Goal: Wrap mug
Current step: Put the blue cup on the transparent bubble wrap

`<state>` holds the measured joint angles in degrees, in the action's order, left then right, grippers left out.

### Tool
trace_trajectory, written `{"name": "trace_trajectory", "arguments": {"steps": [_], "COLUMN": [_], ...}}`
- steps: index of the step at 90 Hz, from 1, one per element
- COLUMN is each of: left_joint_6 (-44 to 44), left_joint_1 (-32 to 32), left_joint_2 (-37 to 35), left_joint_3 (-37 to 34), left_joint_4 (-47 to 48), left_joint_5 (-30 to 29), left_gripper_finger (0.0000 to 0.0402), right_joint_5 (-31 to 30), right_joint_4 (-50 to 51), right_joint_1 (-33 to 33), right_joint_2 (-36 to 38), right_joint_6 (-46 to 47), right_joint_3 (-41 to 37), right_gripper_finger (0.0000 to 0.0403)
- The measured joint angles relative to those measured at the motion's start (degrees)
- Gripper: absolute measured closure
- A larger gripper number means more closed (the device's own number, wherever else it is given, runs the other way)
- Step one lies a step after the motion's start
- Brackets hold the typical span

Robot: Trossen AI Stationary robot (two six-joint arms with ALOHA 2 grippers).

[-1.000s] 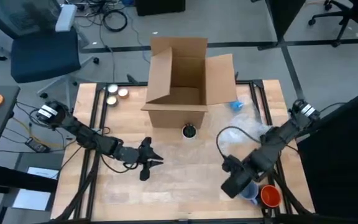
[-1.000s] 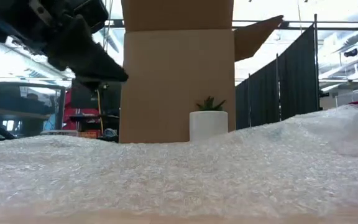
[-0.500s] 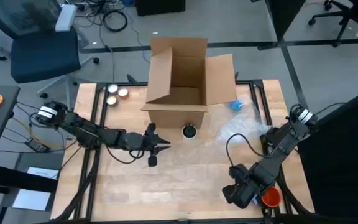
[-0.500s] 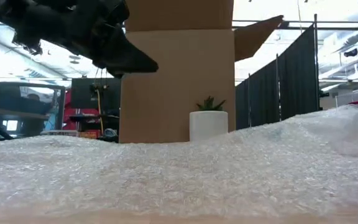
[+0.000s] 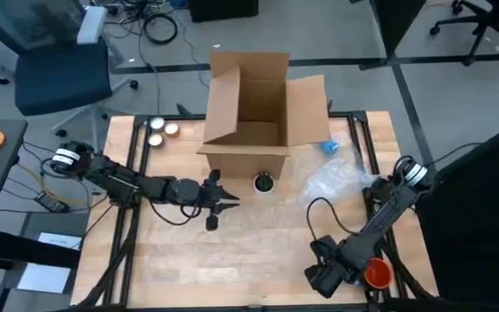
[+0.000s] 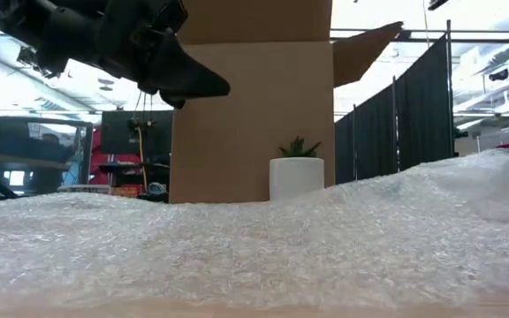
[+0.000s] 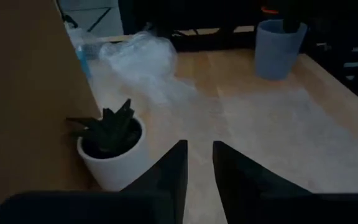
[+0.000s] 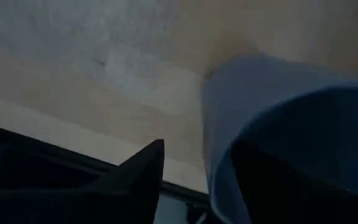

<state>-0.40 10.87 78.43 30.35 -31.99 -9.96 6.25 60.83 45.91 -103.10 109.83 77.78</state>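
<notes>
- At the table's front edge, well out from the cardboard box [image 5: 249,121] and off toward its right side, the right gripper [image 5: 321,279] is low over the blue mug [image 8: 278,124], with an orange cup [image 5: 377,275] just beside it.
- In the right wrist view, one of its fingers [image 8: 145,171] stands outside the mug's wall and the other appears to reach inside the rim. The pincer is spread and straddles the wall, and we see a gap left on the outer side, so we judge it is not yet clamped.
- We take this as the pick-up step: the mug has to be fetched before any wrapping can begin.
- Between the mug and the box a flat sheet of bubble wrap [image 6: 254,247] covers the middle of the table [image 5: 158,165], and it looks bare.
- Nearer the box, in front of its left corner, the left gripper [image 5: 217,202] hangs above the sheet. Its fingers are drawn almost together and grasp nothing.
- Right against the box's front wall stands a small potted plant [image 5: 264,182] in a white pot, just ahead of the left gripper.
- To the right of the box lies a crumpled heap of clear wrap [image 5: 336,178].
- Next, we think the right gripper must close firmly on the mug's wall, lift without knocking the orange cup, and carry the mug toward the box onto the sheet.
- The left gripper would then need to catch an edge of the sheet and fold it over the mug.
</notes>
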Motion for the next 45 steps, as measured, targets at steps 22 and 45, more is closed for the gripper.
{"name": "trace_trajectory", "arguments": {"steps": [22,45], "left_joint_6": [-2.29,-5.98], "left_joint_1": [0.09,0.26], "left_joint_2": [0.00,0.00], "left_joint_3": [0.00,-0.02], "left_joint_4": [0.19,2.20], "left_joint_5": [0.43,0.73], "left_gripper_finger": [0.0341,0.0341], "right_joint_5": [-0.26,1.12], "right_joint_4": [1.56,1.73], "right_joint_1": [-2.23,-3.13], "right_joint_2": [0.01,0.06], "right_joint_6": [-8.97,-15.37], "right_joint_3": [-0.86,-0.79], "right_gripper_finger": [0.0307,0.0394]}}
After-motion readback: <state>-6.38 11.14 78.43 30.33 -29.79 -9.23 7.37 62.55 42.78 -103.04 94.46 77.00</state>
